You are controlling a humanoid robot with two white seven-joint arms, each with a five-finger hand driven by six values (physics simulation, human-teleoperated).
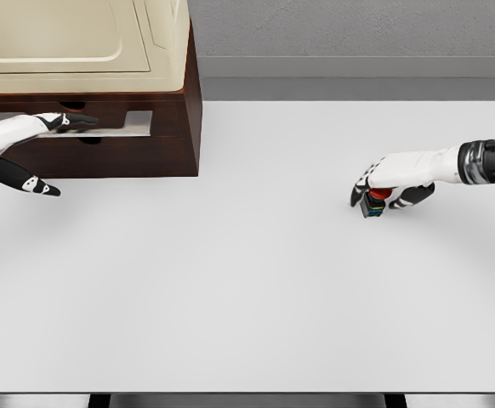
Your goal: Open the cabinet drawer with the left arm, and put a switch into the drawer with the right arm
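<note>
Fingers (362, 189) of the right hand (392, 180) curling around the small switch (372, 204), gripping it on the white table (247, 297), well apart from the cabinet (103, 85). Left hand (26, 140) reaching to the drawer (77, 127) at the far left, fingers stretched out flat along the silver handle (120, 123), thumb hanging loose below, gripping nothing.

I see a surface (256, 280) that looks matt, smooth and pale grey-white, with no gloss. The cabinet (179, 127) at the far left looks like dark reddish-brown wood with a dull finish, and its drawer front (137, 123) carries a brushed, metal-looking strip. The cream unit (77, 42) on top looks like smooth plastic. Each robot hand, left (26, 140) and right (392, 178), looks like glossy white plastic with black parts.
</note>
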